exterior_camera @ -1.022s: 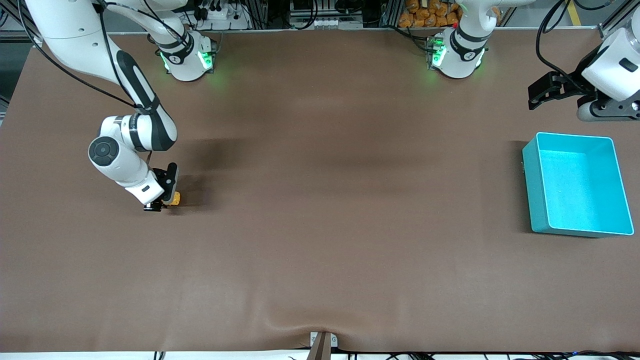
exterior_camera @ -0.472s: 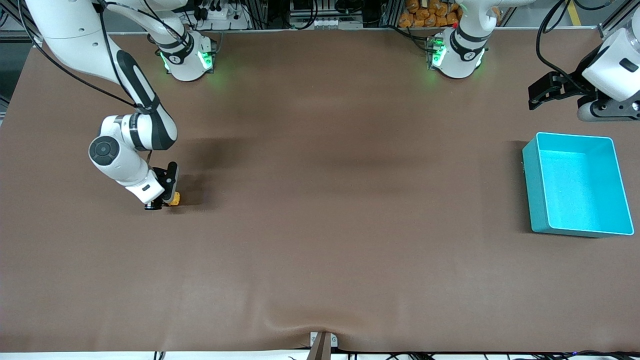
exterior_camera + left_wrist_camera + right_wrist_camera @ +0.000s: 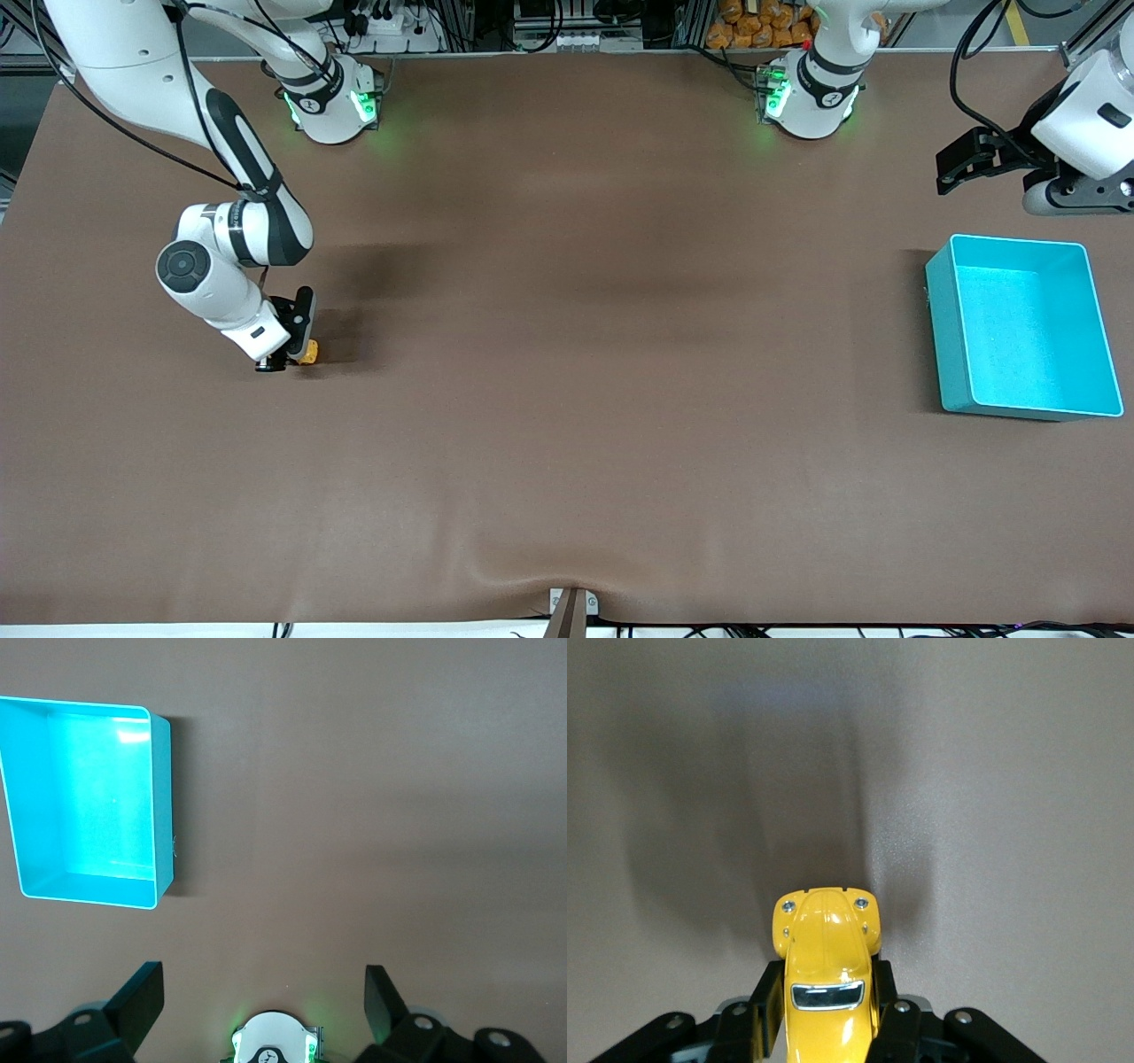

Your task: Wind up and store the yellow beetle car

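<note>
Toward the right arm's end of the table: right claw point(image 3: 295, 354) low at the surface, clenched on the yellow beetle car point(image 3: 309, 352), fingers point(image 3: 764, 997) pressing its two sides. Car nose pointing away from the wrist, wheels seemingly on or just above the table, hard to tell which. Grip low and square across the body, probably so the car can be dragged backward against the surface to wind its spring, or lifted cleanly.

Across the middle: bare brown table point(image 3: 567, 372), matte covering, slightly rippled at the edge nearest the front camera.

Toward the left arm's end: teal bin point(image 3: 1023, 328), open-topped, nothing inside, well apart from the car; likely set there as the storage spot. Above it, left claw point(image 3: 264, 1001) released, fingers spread wide, holding nothing, arm waiting over the table just beside the bin.

Along the top edge: both arm bases with green lights, cables, shelving with orange items.
</note>
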Robot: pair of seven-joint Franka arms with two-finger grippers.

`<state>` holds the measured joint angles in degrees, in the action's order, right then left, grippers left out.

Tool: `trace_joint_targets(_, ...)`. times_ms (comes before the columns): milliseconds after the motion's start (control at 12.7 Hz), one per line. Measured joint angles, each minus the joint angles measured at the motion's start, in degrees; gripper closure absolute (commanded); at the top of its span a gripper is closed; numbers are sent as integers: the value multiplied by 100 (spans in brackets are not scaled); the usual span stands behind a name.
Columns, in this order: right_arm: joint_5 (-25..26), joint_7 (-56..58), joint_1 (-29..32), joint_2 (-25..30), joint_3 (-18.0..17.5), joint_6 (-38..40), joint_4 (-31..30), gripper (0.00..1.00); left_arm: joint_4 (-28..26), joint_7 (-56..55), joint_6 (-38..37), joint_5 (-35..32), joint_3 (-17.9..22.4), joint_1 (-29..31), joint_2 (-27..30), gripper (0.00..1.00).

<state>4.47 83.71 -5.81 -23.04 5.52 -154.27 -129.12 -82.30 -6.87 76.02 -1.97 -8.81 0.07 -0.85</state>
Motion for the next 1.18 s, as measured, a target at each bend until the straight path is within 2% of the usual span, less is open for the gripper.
trace_joint_targets(1179, 0, 403, 448, 2, 29, -70, -36, 65, 0, 0, 0, 0, 0, 0, 0, 0)
